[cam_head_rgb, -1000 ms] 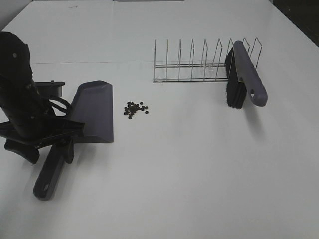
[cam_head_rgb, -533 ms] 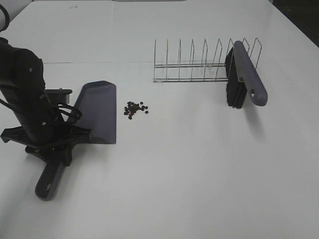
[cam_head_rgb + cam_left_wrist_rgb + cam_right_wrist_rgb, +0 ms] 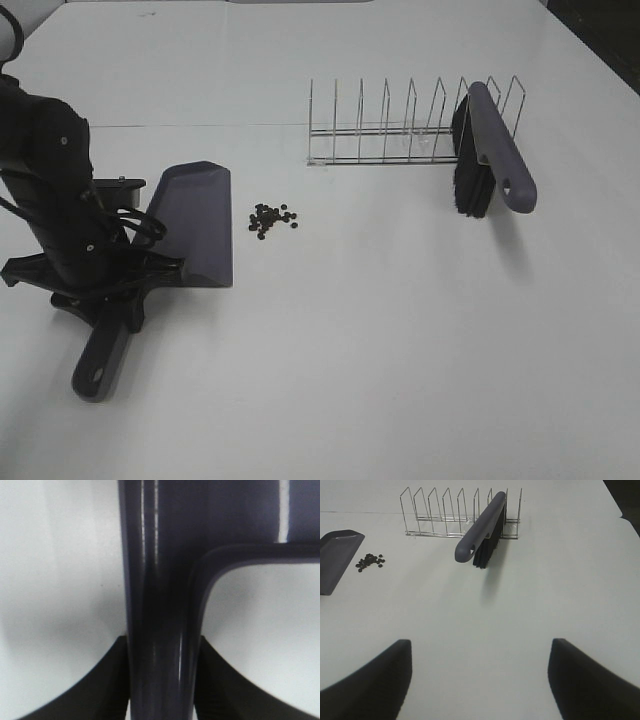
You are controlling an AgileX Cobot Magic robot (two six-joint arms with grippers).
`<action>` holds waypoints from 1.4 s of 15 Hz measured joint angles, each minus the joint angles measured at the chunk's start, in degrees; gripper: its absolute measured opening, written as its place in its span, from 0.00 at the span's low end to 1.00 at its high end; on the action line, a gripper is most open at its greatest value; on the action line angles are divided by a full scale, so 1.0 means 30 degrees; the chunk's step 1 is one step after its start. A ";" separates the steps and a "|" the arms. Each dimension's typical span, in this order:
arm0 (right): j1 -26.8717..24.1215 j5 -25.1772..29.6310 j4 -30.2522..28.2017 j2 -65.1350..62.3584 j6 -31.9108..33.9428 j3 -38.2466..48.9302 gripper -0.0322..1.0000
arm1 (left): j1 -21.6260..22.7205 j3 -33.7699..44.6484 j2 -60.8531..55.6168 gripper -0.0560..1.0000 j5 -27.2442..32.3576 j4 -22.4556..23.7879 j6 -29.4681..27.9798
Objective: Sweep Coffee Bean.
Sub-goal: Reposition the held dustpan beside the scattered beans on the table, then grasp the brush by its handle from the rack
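Observation:
The coffee beans [image 3: 272, 220] lie in a small dark cluster on the white table, just right of the grey-purple dustpan [image 3: 197, 222]. The dustpan's open edge faces the beans, and its handle [image 3: 100, 360] points toward the front. My left gripper [image 3: 118, 298] is shut on that handle; in the left wrist view both fingers press the handle [image 3: 160, 605] from either side. My right gripper [image 3: 480, 690] is open and empty, high over bare table; it sees the beans [image 3: 370, 562] and the dustpan [image 3: 337, 560] far off.
A wire rack [image 3: 390, 135] stands at the back of the table. A grey brush [image 3: 495, 150] with black bristles leans in the rack's right end and also shows in the right wrist view [image 3: 481, 525]. The table's front edge is out of view.
My left arm has moved down and settled over the dustpan handle. The dustpan has slid and turned slightly toward the beans. In the last half second almost nothing moved.

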 joint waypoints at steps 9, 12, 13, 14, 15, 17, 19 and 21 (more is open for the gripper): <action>0.0000 0.0000 0.0000 0.0000 0.0000 0.0000 0.65 | 0.0000 0.0057 -0.2693 0.35 0.0611 0.0898 -0.0153; 0.0000 -0.0229 -0.0057 0.1891 0.0000 -0.0115 0.65 | 0.0000 0.0057 -0.2865 0.35 0.0783 0.1031 -0.0153; 0.0000 -0.1070 -0.0095 0.3018 0.0000 -0.0267 0.65 | 0.0000 0.0057 -0.2865 0.35 0.0783 0.1070 -0.0153; 0.0000 -0.2445 -0.0115 0.4374 0.0000 -0.0439 0.65 | 0.0000 0.0057 -0.2865 0.35 0.0783 0.1146 -0.0153; 0.0000 -0.3820 -0.0134 0.5825 0.0000 -0.0668 0.65 | 0.0000 0.0057 -0.2865 0.35 0.0783 0.1203 -0.0153; 0.0000 -0.5634 -0.0134 0.9549 -0.0019 -0.1891 0.65 | 0.0000 0.0057 -0.2865 0.35 0.0783 0.1222 -0.0172; 0.0000 -0.5978 -0.0134 1.3044 -0.0019 -0.3495 0.65 | 0.0000 0.0057 -0.2865 0.35 0.0783 0.1280 -0.0210; 0.0000 -0.6073 -0.0057 1.7265 -0.0019 -0.6360 0.65 | 0.0000 0.0057 -0.2865 0.35 0.0783 0.1337 -0.0210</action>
